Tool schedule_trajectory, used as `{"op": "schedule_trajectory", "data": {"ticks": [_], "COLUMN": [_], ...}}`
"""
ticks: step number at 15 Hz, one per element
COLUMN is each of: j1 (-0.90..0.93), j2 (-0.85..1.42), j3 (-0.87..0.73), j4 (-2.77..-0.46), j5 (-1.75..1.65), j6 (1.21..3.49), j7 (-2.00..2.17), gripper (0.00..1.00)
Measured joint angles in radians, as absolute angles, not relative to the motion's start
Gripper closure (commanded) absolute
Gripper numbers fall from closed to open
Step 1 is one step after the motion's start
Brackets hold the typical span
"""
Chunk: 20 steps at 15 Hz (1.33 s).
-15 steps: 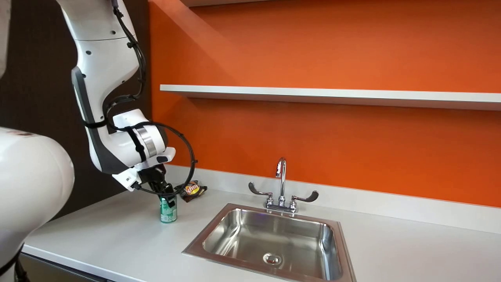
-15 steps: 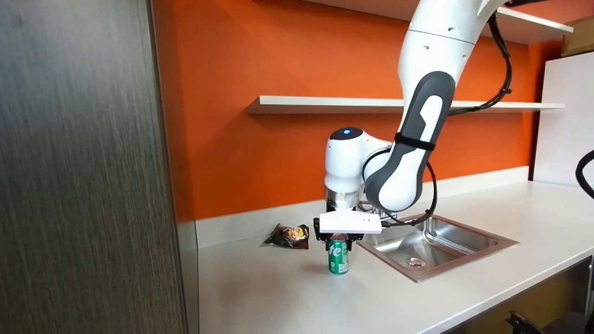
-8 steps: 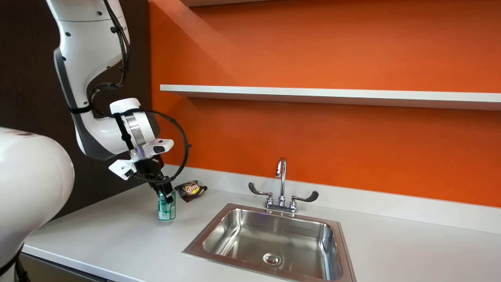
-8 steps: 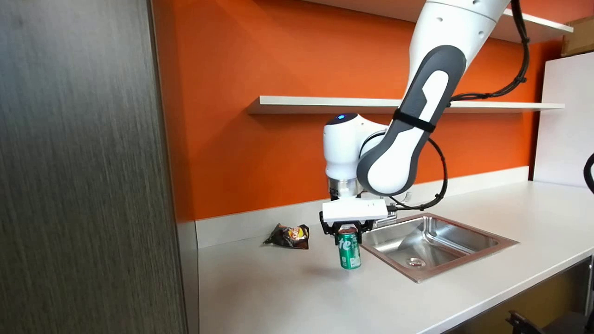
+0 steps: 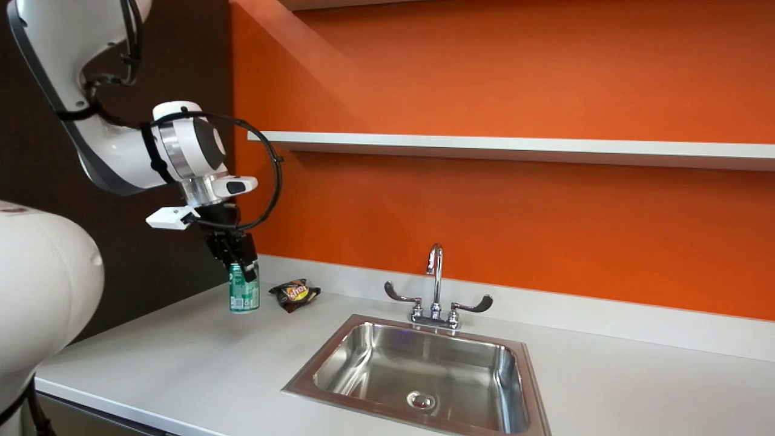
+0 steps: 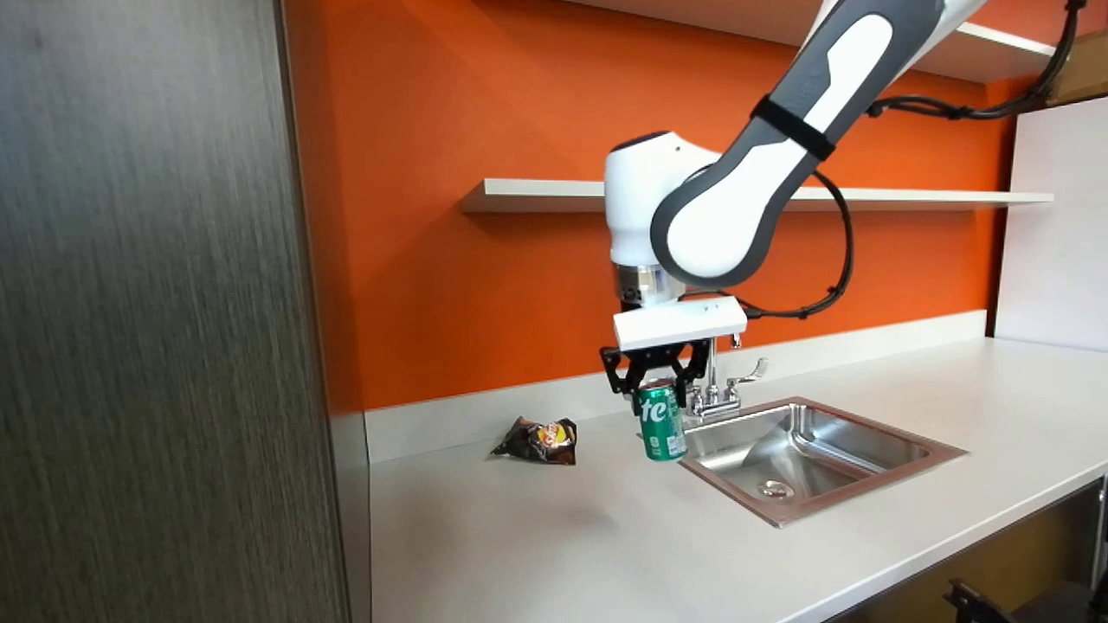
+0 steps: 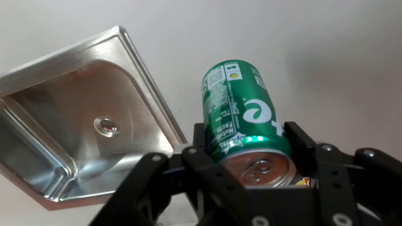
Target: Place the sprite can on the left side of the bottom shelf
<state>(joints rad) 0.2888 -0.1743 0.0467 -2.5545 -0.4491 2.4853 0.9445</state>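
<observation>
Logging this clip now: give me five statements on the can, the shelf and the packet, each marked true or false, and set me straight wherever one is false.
1. The end effector grips the sprite can. True.
2. The bottom shelf runs along an orange wall. True.
3. The sprite can already stands on that shelf. False: it is held in the air, lower than the shelf.
4. A packet lies on the countertop, apart from the sprite can. True.
5. That packet is plain white all over. False: it is mostly dark, with a yellow-and-red patch.
</observation>
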Motion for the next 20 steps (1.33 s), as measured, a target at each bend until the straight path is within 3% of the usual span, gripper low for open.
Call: {"op": "schedule_trajectory", "data": {"ticks": [10, 20], "j1": [0.202, 0.150], "j2": [-0.536, -0.739], "j3": [0.144, 0.239], "j4": [-2.527, -2.396], "j5": [-0.285, -0.268], "j6": [2.204, 2.174], "j7": [0.717, 0.696], "gripper": [0.62, 0.62]}}
